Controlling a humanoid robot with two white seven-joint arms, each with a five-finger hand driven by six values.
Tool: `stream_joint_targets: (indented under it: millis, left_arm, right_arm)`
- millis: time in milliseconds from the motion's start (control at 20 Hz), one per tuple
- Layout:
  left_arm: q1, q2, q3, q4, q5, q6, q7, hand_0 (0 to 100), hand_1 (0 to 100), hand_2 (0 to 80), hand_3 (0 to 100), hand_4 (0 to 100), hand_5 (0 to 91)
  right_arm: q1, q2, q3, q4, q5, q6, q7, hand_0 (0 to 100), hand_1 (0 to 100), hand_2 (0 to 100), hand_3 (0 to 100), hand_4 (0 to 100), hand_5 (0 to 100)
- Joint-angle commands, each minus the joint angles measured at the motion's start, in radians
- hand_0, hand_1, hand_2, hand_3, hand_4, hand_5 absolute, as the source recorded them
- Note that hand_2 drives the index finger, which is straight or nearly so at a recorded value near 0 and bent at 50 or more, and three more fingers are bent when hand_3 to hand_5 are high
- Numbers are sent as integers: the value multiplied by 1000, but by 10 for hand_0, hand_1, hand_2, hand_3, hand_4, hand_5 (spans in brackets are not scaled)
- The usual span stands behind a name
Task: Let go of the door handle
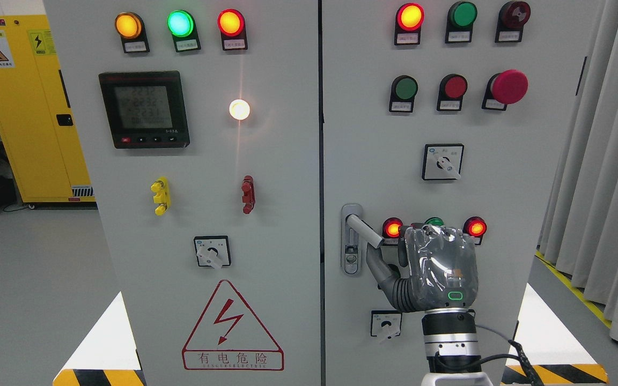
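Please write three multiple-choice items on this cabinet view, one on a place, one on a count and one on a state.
1. Where is the door handle?
A. left edge of the right door
B. top of the left door
C. on the yellow cabinet

2. How many lamps are in the top row of the left door?
A. one
B. three
C. five

3. How does the right hand stand to the handle?
A. fist closed around the lever
B. beside it, thumb just under the lever's tip, no closed grasp
C. far off, at the curtain

Answers:
1 A, it sits by the seam between the doors.
2 B, orange, green and red lamps show.
3 B, the lever's whole length shows, with no fingers wrapped round it.
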Motion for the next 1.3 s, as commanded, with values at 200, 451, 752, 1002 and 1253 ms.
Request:
stream_joint_targets:
  millis: [200, 451, 752, 1002, 1253]
  left_arm:
    - [0, 0, 0, -12, 1, 1, 0, 120, 556, 0, 0, 0, 0]
    - [0, 0, 0, -12, 1, 1, 0, 120, 556, 0, 0, 0, 0]
    - [0, 0, 0, -12, 1, 1, 0, 120, 556, 0, 0, 0, 0]
    - [0, 0, 0, -12, 1, 1, 0, 120, 556, 0, 0, 0, 0]
    - [0, 0, 0, -12, -1, 1, 0, 120, 556, 0, 0, 0, 0]
  right_arm:
    - [-4, 0, -5, 0, -1, -1, 0, 486, 374, 941, 1000, 1000, 1000]
    - [-4, 0, -5, 0, -1, -1, 0, 488, 373, 939, 1000, 1000, 1000]
    - [-6, 0, -16, 0, -2, -1, 0, 494, 373, 939, 1000, 1000, 1000]
    - [-10, 0, -17, 1, -4, -2, -2, 498, 372, 937, 1000, 1000, 1000]
    - [-13, 0, -17, 1, -5, -2, 0, 502, 371, 936, 1000, 1000, 1000]
